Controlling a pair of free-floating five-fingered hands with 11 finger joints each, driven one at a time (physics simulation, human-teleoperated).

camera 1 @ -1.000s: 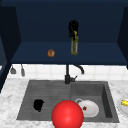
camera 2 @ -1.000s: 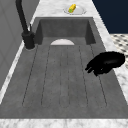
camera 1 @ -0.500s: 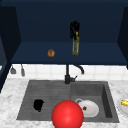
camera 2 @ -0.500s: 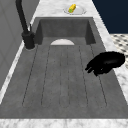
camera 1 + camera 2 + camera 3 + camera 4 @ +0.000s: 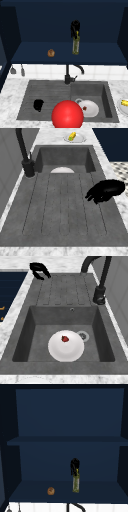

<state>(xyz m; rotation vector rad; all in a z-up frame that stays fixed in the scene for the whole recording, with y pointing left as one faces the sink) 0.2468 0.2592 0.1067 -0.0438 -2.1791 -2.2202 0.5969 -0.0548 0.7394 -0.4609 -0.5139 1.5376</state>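
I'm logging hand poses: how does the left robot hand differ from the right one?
The left robot hand hovers low over the sink's ribbed drainboard, while the right robot hand is up in the cabinet. The left holds nothing, its fingers loosely curled downward; the right sits on top of the green bottle standing on the shelf, gripping its neck. Both are black.

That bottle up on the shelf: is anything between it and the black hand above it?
Nothing visible. The right hand sits right on the top of the bottle, which stands upright on the shelf. The small brown ball lies well off to the side.
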